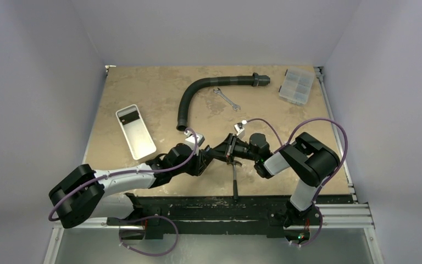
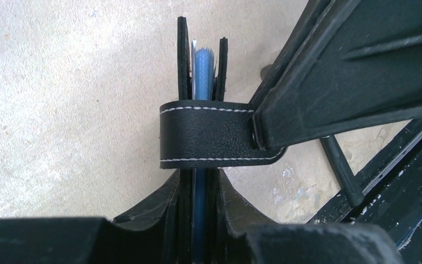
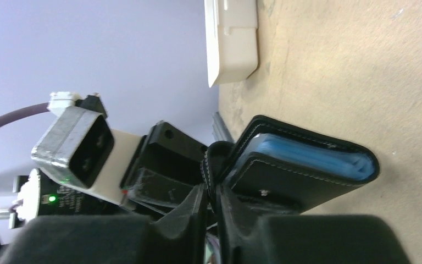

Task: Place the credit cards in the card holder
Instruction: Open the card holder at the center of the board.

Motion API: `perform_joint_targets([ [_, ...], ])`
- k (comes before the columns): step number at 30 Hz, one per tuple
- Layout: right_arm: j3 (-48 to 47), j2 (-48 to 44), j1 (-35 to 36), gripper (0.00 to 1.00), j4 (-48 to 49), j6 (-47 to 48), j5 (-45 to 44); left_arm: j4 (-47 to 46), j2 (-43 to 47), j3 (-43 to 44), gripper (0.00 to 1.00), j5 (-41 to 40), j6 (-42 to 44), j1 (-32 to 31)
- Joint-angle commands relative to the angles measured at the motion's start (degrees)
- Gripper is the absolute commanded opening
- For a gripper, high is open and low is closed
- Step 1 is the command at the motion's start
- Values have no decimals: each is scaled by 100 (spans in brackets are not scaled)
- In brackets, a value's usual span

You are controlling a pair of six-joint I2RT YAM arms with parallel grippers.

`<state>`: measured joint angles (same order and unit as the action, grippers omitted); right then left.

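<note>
The left gripper [image 2: 198,220] is clamped on the folded black card holder [image 2: 182,60], 1 finger pressing each outer cover. The right gripper [image 3: 211,192] meets it from the opposite side, its 2 fingers drawn nearly together on the white-stitched strap [image 2: 206,135] that loops across the case's open edge. The card holder is held off the table [image 1: 143,88] between the 2 tools, near the middle of the near edge.

Beneath the right gripper lies a hammer [image 1: 235,181], its dark handle pointing toward the arm bases. Farther back, a black corrugated hose [image 1: 195,93] curves across the table, with an open-end wrench [image 1: 227,99] just beside its inner bend. A clear compartmented box [image 1: 296,86] sits at the far right corner. To the left, well apart from the grippers, a white rectangular tray [image 1: 138,140] lies at an angle, with 1 dark card [image 1: 130,116] in its far end.

From above, the 2 grippers and their cables cover the case almost completely. The wrist views show blue layers between its covers, but whether these are pockets or cards cannot be told. The strap's end is hidden behind the right finger, and the hammer's head is partly masked by the right gripper.
</note>
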<state>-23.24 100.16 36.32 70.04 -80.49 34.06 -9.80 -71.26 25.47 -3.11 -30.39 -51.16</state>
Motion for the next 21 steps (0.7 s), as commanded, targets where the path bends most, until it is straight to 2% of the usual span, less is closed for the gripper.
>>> perform_joint_targets([
  [1, -211, -163, -14, 6, 277, -65, 65, -214, -20, 114, 0, -95, 129, -27],
  [2, -249, -159, -19, 0, 176, -37, 61, -162, -26, 148, 0, -157, 149, -26],
  [7, -471, 1, -19, 0, -121, 97, 128, 348, -136, 510, 2, -645, 268, -28],
  [8, -562, 19, -14, 0, -246, 153, 135, 534, -139, 598, 9, -830, 278, -26],
  [11, -837, 5, -14, 0, -751, 421, 190, 1054, -22, 811, 48, -1176, 218, -22],
  [14, -1151, -155, -17, 0, -1803, 1039, 190, 1469, 322, 943, 67, -1134, 56, -22],
  [16, -1259, -377, -16, 0, -2595, 1373, 115, 1714, 543, 1041, 71, -1050, -71, -18],
  [21, -1548, -955, 2, 0, -4350, 2393, -298, 1926, 1037, 1032, 72, -1007, -358, -17],
])
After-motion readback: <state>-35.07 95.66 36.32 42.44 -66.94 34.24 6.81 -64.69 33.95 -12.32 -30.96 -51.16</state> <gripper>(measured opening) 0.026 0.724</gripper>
